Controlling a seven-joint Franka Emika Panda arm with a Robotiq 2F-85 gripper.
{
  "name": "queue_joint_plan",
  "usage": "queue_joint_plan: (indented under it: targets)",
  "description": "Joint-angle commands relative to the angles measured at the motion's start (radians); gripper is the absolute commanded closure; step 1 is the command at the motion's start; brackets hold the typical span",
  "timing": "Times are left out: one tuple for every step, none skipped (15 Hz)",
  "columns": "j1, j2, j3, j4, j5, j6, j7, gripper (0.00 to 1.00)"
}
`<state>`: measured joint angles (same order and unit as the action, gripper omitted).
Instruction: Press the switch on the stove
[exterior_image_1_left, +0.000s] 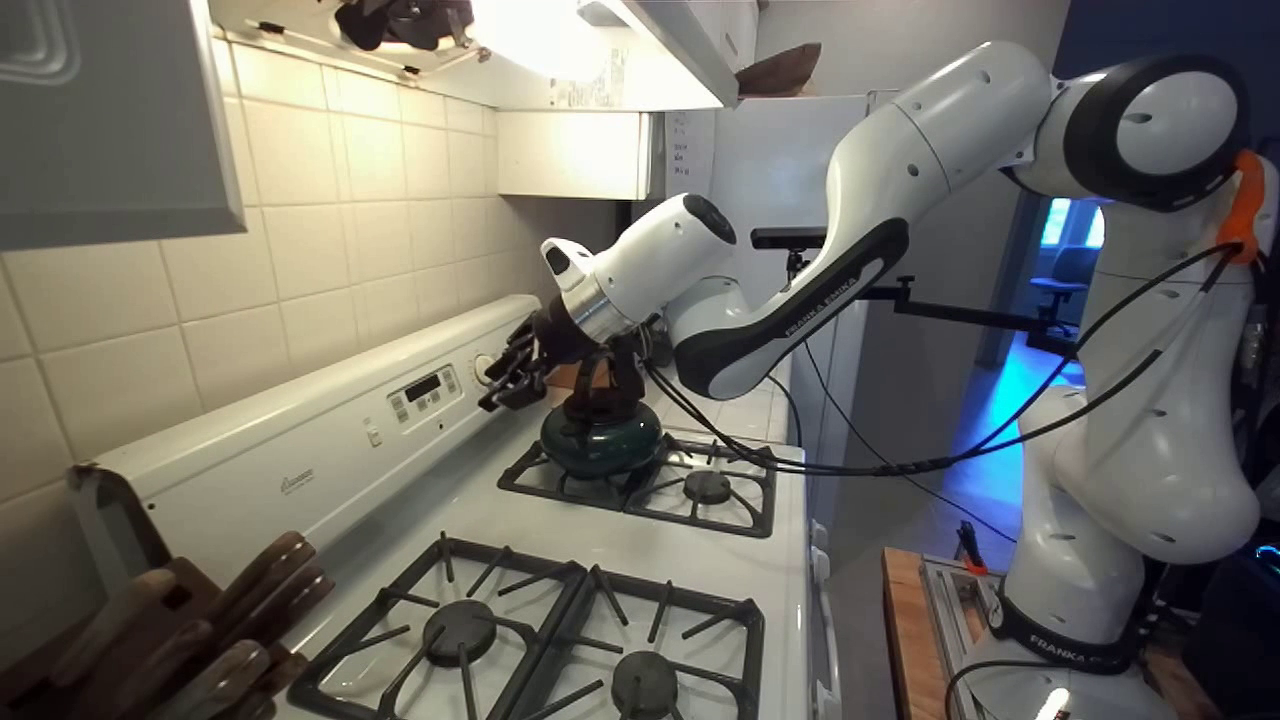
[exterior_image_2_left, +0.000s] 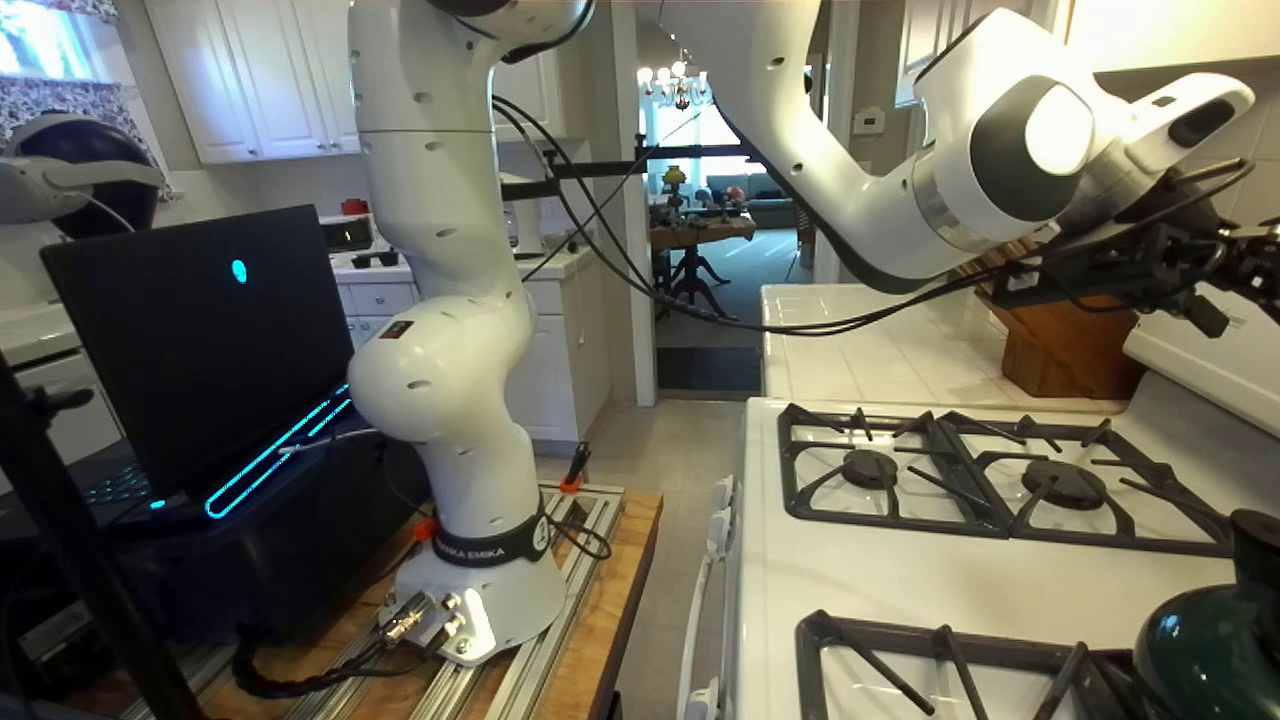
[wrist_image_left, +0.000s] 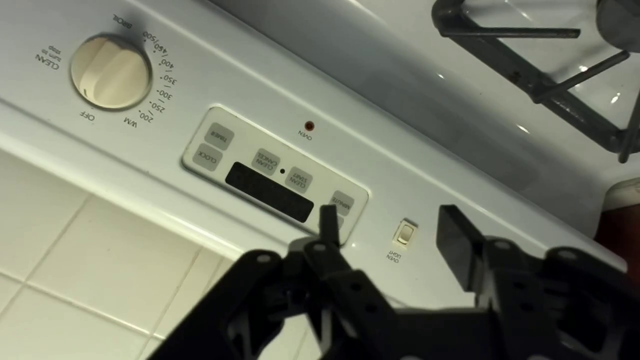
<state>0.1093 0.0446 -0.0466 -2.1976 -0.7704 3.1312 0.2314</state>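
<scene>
The white stove (exterior_image_1_left: 590, 527) has a back panel with a small cream rocker switch (wrist_image_left: 405, 234) labelled OVEN LIGHT. The switch also shows in an exterior view (exterior_image_1_left: 374, 433), on the panel below the keypad. My gripper (wrist_image_left: 388, 225) is open and empty, with a wide gap between its fingers. In the wrist view the switch appears between the two fingertips, apart from both. In an exterior view the gripper (exterior_image_1_left: 512, 375) hangs in front of the panel, near the oven knob and above the kettle. In an exterior view the stove (exterior_image_2_left: 900, 575) shows, but its switch is not visible.
A dark green kettle (exterior_image_1_left: 600, 443) stands on a back burner close below the gripper. The oven knob (wrist_image_left: 110, 71) and keypad (wrist_image_left: 270, 192) share the panel. Burner grates (exterior_image_1_left: 450, 640) cover the stovetop. A knife block (exterior_image_2_left: 1070, 345) stands beside the stove. A range hood (exterior_image_1_left: 680, 50) hangs above.
</scene>
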Motion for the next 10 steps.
queue_joint_plan:
  targets:
    - [0.002, 0.006, 0.005, -0.003, 0.035, 0.01, 0.03, 0.14]
    - [0.002, 0.009, 0.007, -0.006, 0.048, 0.014, 0.035, 0.08]
    - [0.002, 0.012, 0.01, -0.008, 0.064, 0.018, 0.048, 0.0]
    - [0.002, 0.014, 0.007, -0.003, 0.062, 0.019, 0.075, 0.0]
    - [0.002, 0.017, 0.003, 0.003, 0.056, 0.025, 0.102, 0.0]
    - [0.002, 0.021, 0.001, 0.008, 0.051, 0.026, 0.127, 0.0]
    - [0.002, 0.033, 0.005, 0.01, 0.065, 0.033, 0.135, 0.0]
    - [0.002, 0.04, 0.009, 0.01, 0.077, 0.035, 0.141, 0.0]
    - [0.002, 0.051, 0.013, 0.015, 0.087, 0.04, 0.149, 0.0]
    - [0.003, 0.062, 0.018, 0.02, 0.096, 0.046, 0.155, 0.0]
